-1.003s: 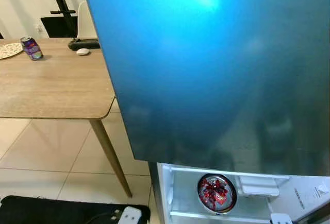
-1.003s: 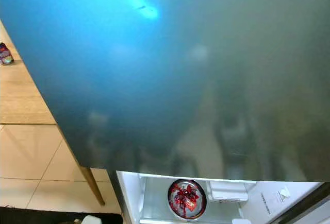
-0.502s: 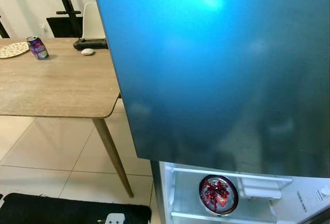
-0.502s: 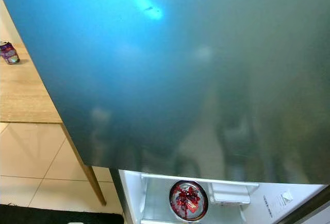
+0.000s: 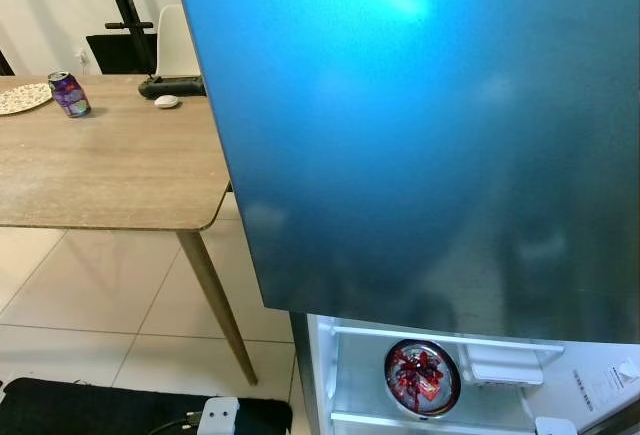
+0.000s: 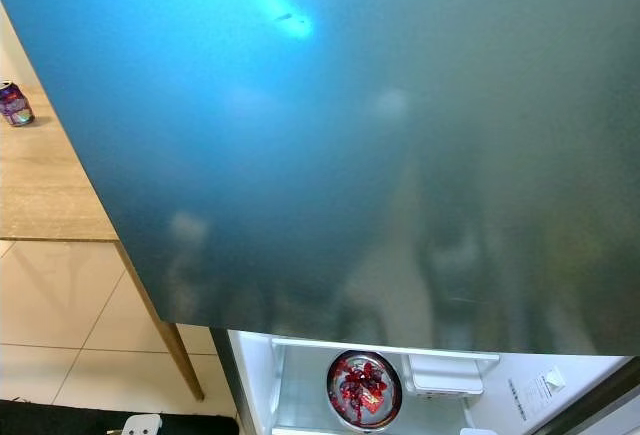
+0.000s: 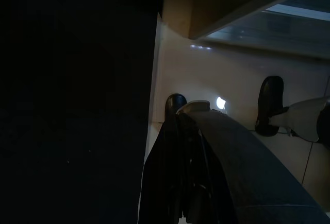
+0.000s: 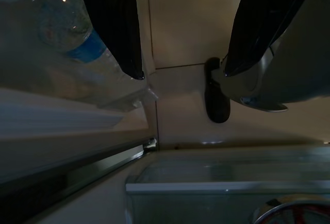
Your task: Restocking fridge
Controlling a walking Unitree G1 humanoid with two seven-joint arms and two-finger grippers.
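Observation:
The closed upper fridge door (image 5: 420,125), glossy blue-grey, stands close in front of me. Below its lower edge a shelf inside the fridge holds a metal bowl of red things (image 5: 421,377) seen from above. My right gripper (image 8: 180,72) is open, its fingers (image 8: 111,23) wide apart with nothing between them. It hangs beside a clear shelf (image 8: 232,177), and a water bottle with a blue label (image 8: 67,33) lies just outside one finger. My left gripper (image 7: 180,183) hangs in the dark over the floor, its fingers pressed together.
A wooden table (image 5: 110,170) stands to the left with a purple can (image 5: 68,94), a plate (image 5: 20,98) and a white mouse (image 5: 166,101). A black mat (image 5: 100,407) lies on the tiled floor below it. A white chair (image 5: 176,43) stands behind the table.
The whole picture swayed slightly right, then back left, so the camera moved. The can, the table and the door keep their places.

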